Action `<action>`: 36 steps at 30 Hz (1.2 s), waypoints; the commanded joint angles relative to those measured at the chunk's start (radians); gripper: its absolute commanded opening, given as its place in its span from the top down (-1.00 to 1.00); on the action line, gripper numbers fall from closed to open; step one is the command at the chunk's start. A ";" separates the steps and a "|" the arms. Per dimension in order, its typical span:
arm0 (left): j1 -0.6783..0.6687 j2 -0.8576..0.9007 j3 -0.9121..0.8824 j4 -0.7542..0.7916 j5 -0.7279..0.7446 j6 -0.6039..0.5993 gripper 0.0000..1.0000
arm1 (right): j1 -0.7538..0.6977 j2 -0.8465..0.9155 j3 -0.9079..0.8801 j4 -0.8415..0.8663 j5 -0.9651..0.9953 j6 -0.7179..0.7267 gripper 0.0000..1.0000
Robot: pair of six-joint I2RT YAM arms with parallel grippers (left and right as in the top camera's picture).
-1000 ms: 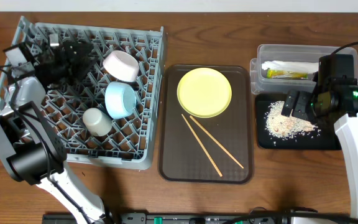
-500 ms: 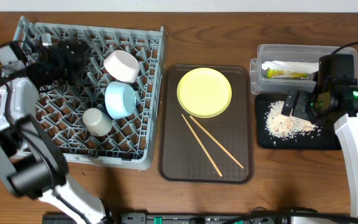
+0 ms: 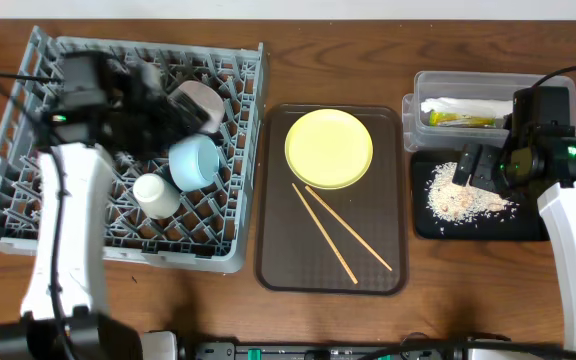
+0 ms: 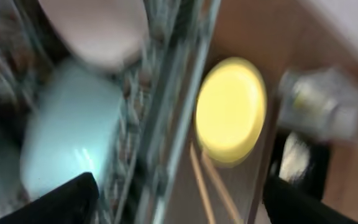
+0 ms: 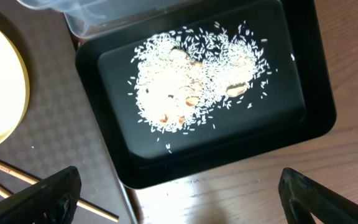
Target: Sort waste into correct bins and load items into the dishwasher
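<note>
Plainly, the round yellow plate (image 3: 329, 148) is smooth, glossy and bare. It lies flat at the far end of the brown serving tray (image 3: 268, 250), a rounded rectangle with a low rim. Two thin wooden chopsticks (image 3: 340, 233) lie slantwise on the tray just near of the plate, their far ends close together beside its rim.

Left of the tray stands the grey plastic dish rack (image 3: 223, 245), a square lattice of upright pegs. Among the pegs sit a light blue bowl (image 3: 196, 160), a small white cup (image 3: 156, 193) just beside it on the near left, and a white bowl (image 3: 206, 98) farther back, partly hidden by the left arm.

At the right, a shallow black tray (image 5: 303, 124) with rounded corners holds a loose scatter of whitish rice (image 5: 185, 87) with a few brownish bits. Just far of it, the clear plastic tub (image 3: 468, 82) holds a crumpled white napkin (image 3: 456, 104) and a green-yellow wrapper (image 3: 463, 120).

The left gripper (image 4: 179, 202) hovers over the rack's right side, its jaws wide and empty; its wrist view is blurred. The right gripper (image 5: 185, 199) hangs over the black tray, its jaws also wide and holding nothing. All of this rests on a wooden table (image 3: 448, 310).
</note>
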 commanded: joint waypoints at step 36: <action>-0.834 0.367 -0.072 0.053 -0.490 -0.705 -0.67 | -0.004 -0.005 0.014 0.000 0.016 -0.012 -0.99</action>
